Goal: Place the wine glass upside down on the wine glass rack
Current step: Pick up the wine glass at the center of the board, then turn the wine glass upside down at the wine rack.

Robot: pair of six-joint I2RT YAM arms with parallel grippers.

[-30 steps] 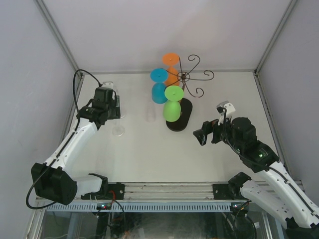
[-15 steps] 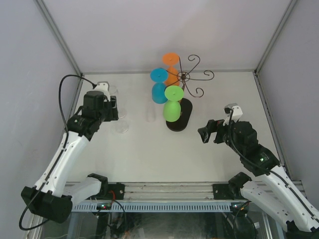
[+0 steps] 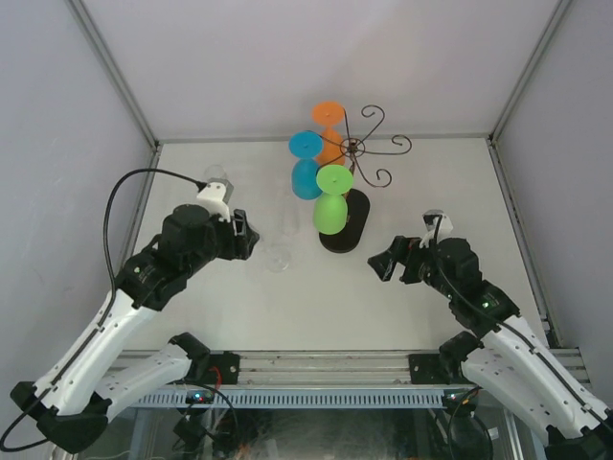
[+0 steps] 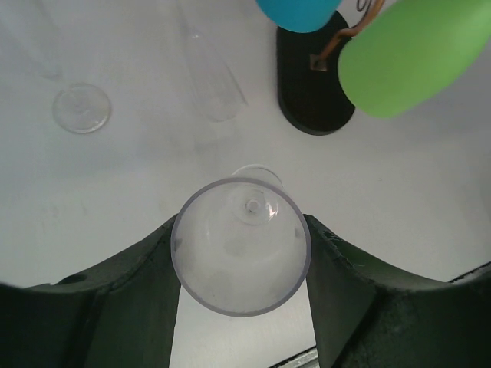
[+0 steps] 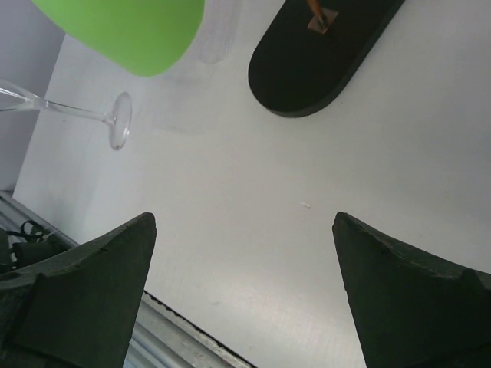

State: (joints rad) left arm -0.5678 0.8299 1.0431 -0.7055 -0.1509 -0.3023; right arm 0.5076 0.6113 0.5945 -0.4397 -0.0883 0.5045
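**Clear wine glass pinched in the left fingers, short of the rack; right fingers spread and holding nothing.**

The wine glass (image 4: 240, 257) is transparent and thin-walled, with a round mouth, a slender stem and a flat disc foot. The left fingers (image 4: 130, 307), matte black and curved, press on its bowl from both sides. Its mouth faces the wrist, and its stem and foot point out past the fingertips, roughly level. It lies left of the wine glass rack (image 3: 352, 147), apart from it. The rack is thin dark wire with curled scroll arms, standing on a smooth black oval base (image 4: 311, 84). An opaque green glass (image 3: 329, 213), a blue glass (image 3: 306, 177) and an orange glass (image 3: 329, 115) hang inverted on it. The right fingers (image 5: 84, 284) stand wide apart over the white matte bench (image 3: 287, 307), right of the base. A clear disc (image 4: 81, 107) rests on the bench beyond; I cannot tell what it belongs to.
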